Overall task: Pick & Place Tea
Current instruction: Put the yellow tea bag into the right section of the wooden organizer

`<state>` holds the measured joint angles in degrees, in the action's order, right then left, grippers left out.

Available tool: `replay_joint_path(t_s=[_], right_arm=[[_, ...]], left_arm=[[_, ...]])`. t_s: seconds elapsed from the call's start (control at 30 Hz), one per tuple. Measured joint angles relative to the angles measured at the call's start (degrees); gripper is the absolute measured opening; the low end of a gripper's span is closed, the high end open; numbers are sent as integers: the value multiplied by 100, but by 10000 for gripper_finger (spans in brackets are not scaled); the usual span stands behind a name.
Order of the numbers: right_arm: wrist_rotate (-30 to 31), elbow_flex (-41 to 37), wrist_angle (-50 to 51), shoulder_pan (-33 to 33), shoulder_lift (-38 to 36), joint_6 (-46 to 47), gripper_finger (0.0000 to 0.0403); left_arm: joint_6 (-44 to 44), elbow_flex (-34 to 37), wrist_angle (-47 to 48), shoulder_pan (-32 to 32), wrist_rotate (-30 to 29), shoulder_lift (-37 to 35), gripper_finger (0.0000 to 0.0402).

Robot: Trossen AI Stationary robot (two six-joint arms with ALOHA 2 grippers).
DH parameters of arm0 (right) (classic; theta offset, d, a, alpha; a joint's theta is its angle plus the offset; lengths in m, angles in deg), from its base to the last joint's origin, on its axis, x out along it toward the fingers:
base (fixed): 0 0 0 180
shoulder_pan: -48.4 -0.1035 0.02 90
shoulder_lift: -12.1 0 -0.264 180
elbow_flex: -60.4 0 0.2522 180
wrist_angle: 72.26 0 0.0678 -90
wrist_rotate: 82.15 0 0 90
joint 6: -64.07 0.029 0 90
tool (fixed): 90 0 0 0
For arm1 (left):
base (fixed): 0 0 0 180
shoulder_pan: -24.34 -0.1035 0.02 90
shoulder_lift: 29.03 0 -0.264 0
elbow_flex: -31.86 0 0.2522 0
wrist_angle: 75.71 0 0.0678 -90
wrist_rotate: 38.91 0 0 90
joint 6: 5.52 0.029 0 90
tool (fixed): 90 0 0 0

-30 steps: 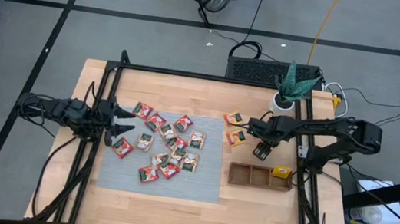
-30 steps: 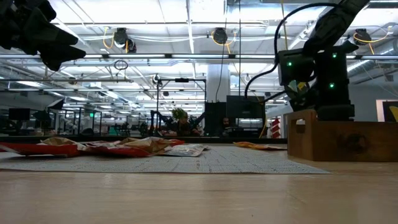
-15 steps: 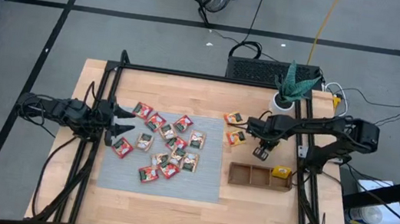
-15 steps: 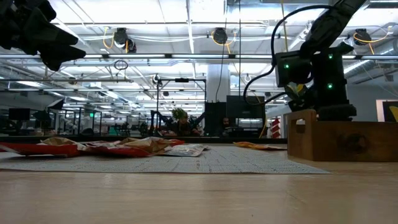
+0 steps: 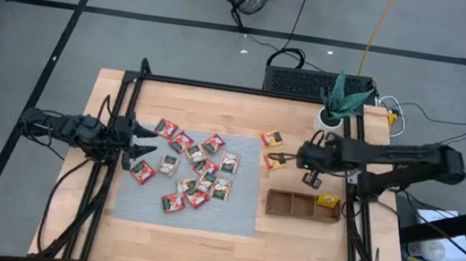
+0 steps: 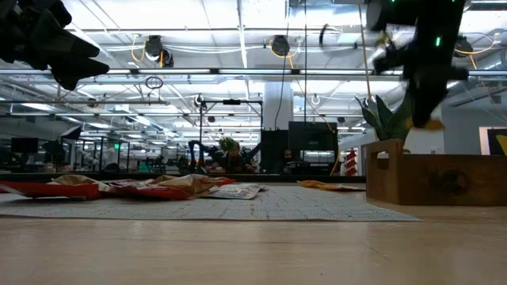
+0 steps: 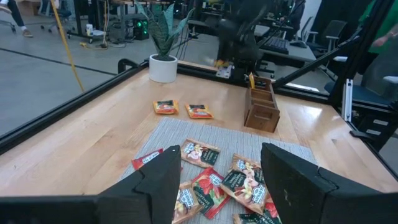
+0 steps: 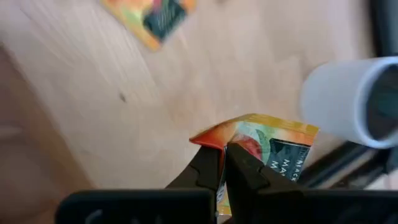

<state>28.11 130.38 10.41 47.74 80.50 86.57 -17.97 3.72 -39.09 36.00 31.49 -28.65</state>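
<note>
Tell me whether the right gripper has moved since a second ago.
Yes. The right gripper, shut on a yellow-orange sachet, has moved almost straight up off the table.

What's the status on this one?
Right hand shut on yellow-orange sachet, lifted by the white pot. Left hand open at mat edge. Nothing in the way.

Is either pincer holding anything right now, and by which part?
The right pincer is shut on a yellow-orange tea sachet, pinching it at one corner, lifted off the table. The left pincer is open and holds nothing.
</note>
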Motion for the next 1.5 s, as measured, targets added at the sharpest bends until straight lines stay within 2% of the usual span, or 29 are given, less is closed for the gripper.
replay_joint_path(t_s=[0.2, 0.37, 0.53, 0.7, 1.07, 1.5], right_arm=[[312, 512, 1521, -1605, -70, 1784, 3], [211, 457, 1556, -2987, 304, 2524, 3], [201, 457, 1653, -3794, 755, 3415, 3], [214, 457, 1706, -4181, 1149, 3704, 3], [216, 43, 1592, -4563, 1784, 4238, 3], [502, 5, 1203, -5019, 1856, 5011, 12]], left_arm=[[2, 0, 1, 0, 0, -1, 223], [2, 0, 3, 0, 0, -2, 223], [1, 0, 1, -2, 0, 0, 223], [2, 0, 4, -1, 0, 0, 223], [2, 0, 1, -2, 2, 0, 223], [0, 0, 1, 0, 0, -2, 223]])
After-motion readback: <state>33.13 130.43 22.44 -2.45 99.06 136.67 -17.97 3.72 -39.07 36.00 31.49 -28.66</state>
